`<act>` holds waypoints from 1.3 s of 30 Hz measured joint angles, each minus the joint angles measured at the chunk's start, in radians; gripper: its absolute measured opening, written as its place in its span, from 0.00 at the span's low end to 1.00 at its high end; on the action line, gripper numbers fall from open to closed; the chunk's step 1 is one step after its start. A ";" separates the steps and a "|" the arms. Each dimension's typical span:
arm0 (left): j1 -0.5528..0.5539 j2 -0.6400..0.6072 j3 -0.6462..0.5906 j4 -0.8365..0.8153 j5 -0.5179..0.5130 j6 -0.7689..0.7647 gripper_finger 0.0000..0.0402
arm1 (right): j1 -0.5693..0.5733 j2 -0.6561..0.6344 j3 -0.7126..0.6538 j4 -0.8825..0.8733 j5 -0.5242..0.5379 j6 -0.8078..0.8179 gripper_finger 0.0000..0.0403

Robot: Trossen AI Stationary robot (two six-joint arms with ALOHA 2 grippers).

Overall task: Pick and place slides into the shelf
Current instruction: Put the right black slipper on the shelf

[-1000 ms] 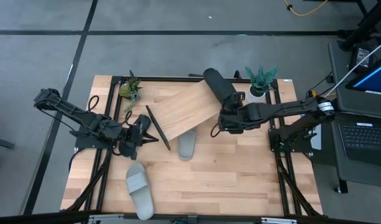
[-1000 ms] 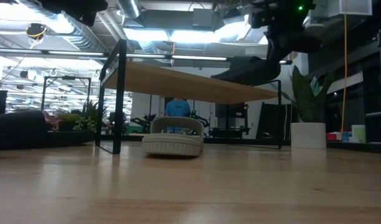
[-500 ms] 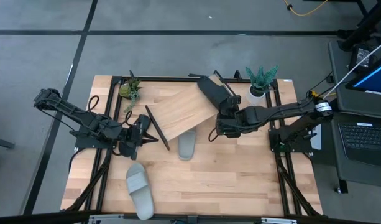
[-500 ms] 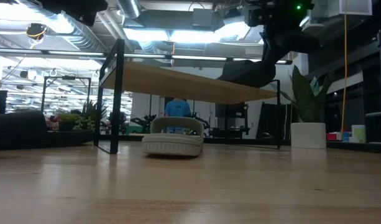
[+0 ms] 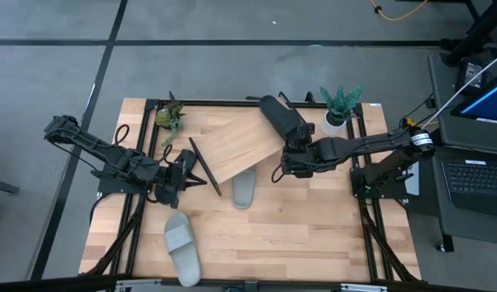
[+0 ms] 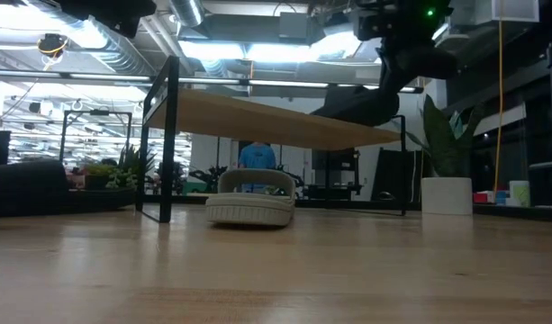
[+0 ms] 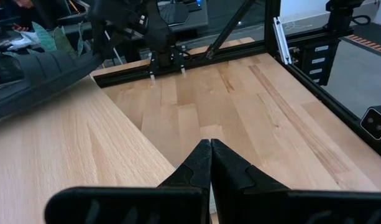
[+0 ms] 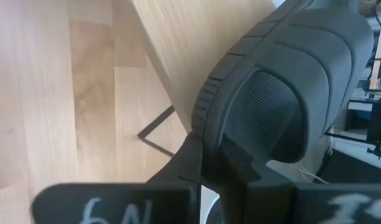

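Right now my right pincer (image 5: 287,159) grips a black slide (image 5: 282,120) by one end, holding it over the right-hand edge of the shelf (image 5: 244,143), in the upper middle of the overhead frame. In the level view that black slide (image 6: 357,104) hangs just above the shelf's (image 6: 276,119) tilted board near its right end; I cannot tell whether it touches the wood. My right wrist view shows the dark ribbed sole (image 8: 283,93) filling the upper right, clamped between my fingers (image 8: 190,155), with the shelf board (image 8: 178,37) beside it.

One grey slide (image 5: 245,188) lies on the bench (image 5: 313,235), partly under the shelf's lower edge, centre of the overhead frame. Another grey slide (image 5: 182,246) lies well apart, at the lower left. My left pincer (image 5: 198,180) rests closed and holding nothing at the left of the shelf, its fingertips (image 7: 210,163) pressed together.
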State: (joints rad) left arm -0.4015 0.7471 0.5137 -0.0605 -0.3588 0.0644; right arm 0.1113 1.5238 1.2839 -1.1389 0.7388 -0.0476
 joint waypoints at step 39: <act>0.000 0.000 0.000 -0.011 0.000 -0.001 0.00 | -0.059 0.051 0.001 0.006 -0.073 0.038 0.07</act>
State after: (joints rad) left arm -0.4019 0.7468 0.5137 -0.0715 -0.3584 0.0635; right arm 0.0521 1.5749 1.2850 -1.1331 0.6660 -0.0093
